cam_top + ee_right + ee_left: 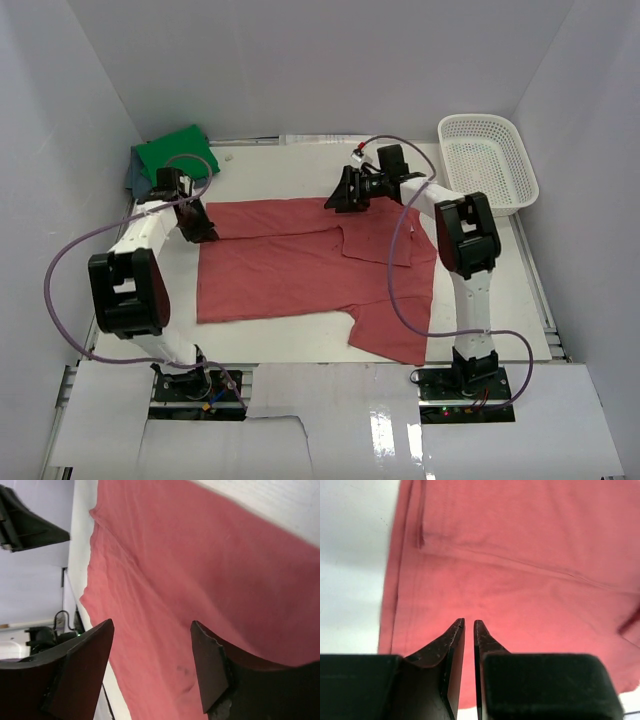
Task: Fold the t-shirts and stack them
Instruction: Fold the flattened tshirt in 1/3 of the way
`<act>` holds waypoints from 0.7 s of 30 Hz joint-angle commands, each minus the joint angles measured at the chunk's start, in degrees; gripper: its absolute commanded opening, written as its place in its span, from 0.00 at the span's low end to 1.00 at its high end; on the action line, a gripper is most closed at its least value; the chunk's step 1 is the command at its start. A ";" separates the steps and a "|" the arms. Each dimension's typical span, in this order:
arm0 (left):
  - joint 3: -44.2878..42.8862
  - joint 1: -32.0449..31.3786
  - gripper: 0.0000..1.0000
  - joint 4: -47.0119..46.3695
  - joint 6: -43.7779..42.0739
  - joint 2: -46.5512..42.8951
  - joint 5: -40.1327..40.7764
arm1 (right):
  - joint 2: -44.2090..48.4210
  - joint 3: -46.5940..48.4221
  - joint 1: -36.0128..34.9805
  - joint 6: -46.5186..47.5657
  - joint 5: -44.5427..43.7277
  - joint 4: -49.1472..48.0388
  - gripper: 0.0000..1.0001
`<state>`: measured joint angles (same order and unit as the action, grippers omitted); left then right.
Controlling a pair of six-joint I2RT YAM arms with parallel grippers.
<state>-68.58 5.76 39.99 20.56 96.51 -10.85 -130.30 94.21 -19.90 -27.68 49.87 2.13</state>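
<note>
A brick-red t-shirt (290,265) lies spread flat on the table, one sleeve folded in near its right side. At the back left a green t-shirt (175,155) lies on a blue-grey t-shirt (134,180). My left gripper (203,230) hovers at the red shirt's left edge. In the left wrist view this gripper (469,622) shows only a narrow slit between its jaws, with nothing in it, above the red shirt (520,555). My right gripper (336,200) is at the shirt's far edge. In the right wrist view it (151,622) stands wide open over the red cloth (200,570).
A white lattice basket (487,160) stands at the back right corner. White walls close in the left, right and back of the table (290,170). Purple cables loop from both arms, the right one over the shirt's right side.
</note>
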 commanded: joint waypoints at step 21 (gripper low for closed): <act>19.79 -0.75 0.61 -4.21 10.03 -25.60 -4.52 | 64.65 -51.59 -5.76 -0.09 -55.31 28.27 0.82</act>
<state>-49.65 4.93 38.87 29.41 69.28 -13.23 -66.41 42.17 -25.69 -26.65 1.50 29.76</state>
